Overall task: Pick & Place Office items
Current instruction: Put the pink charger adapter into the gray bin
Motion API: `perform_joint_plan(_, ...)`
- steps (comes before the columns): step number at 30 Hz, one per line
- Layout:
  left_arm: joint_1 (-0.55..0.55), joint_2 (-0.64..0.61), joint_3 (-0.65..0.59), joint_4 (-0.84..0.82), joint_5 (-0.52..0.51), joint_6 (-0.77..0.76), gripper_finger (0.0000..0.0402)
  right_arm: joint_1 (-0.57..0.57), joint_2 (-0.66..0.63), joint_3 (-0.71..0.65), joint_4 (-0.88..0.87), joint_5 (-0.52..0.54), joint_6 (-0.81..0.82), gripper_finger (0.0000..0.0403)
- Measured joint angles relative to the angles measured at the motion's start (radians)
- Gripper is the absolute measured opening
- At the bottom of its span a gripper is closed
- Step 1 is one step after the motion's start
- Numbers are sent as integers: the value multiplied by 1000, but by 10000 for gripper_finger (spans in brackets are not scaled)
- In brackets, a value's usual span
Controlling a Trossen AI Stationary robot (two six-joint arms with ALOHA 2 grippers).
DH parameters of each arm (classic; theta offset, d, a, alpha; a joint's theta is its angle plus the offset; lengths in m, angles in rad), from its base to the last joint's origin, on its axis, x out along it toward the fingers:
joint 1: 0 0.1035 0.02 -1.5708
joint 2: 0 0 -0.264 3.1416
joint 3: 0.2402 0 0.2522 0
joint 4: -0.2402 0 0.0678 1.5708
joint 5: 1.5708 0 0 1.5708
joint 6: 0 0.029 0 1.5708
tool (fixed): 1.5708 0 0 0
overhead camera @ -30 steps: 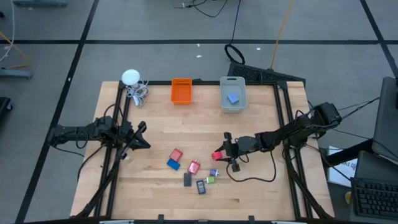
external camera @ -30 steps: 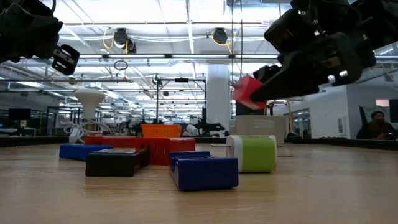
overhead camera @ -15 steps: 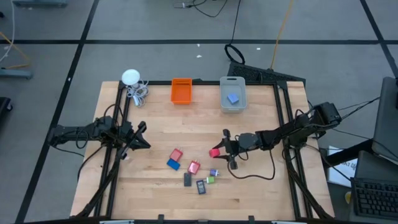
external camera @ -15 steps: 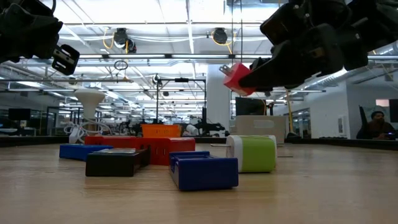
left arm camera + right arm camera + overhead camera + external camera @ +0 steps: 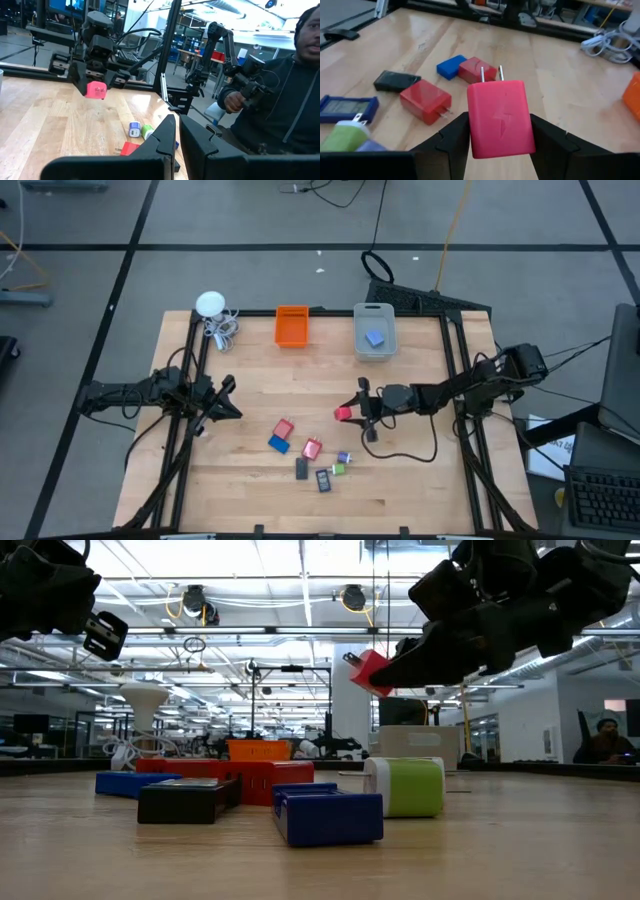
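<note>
Barely begun: one blue piece [image 5: 375, 338] inside the clear grey bin [image 5: 373, 350], seven or so office items [image 5: 308, 454] scattered on the table [image 5: 250, 385] well short of it. Pink charger [image 5: 343, 413] pinched in the right gripper [image 5: 352, 411], aloft between that bin and the scatter. Left gripper [image 5: 225, 398] pressed shut, idle far off (a lightning mark plain only from the right wrist).

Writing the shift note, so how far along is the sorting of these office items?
Done: one blue item lies in the clear bin; the orange bin looks empty. In hand: the right gripper holds a pink charger above the table. Left: about seven pieces on the table. The left gripper waits, shut.
</note>
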Motion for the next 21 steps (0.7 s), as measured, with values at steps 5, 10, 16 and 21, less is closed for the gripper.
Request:
perform_joint_plan(5,0,0,0,0,0,0,24,-36,0,0,80,-14,-9,165)
perform_joint_plan(10,0,0,0,0,-1,16,24,-80,0,0,157,-53,25,165)
perform_joint_plan(16,0,0,0,73,-86,282,24,-127,0,0,180,-53,73,165)
perform_joint_plan(21,0,0,0,184,-110,297,24,-157,0,0,206,-53,80,165)
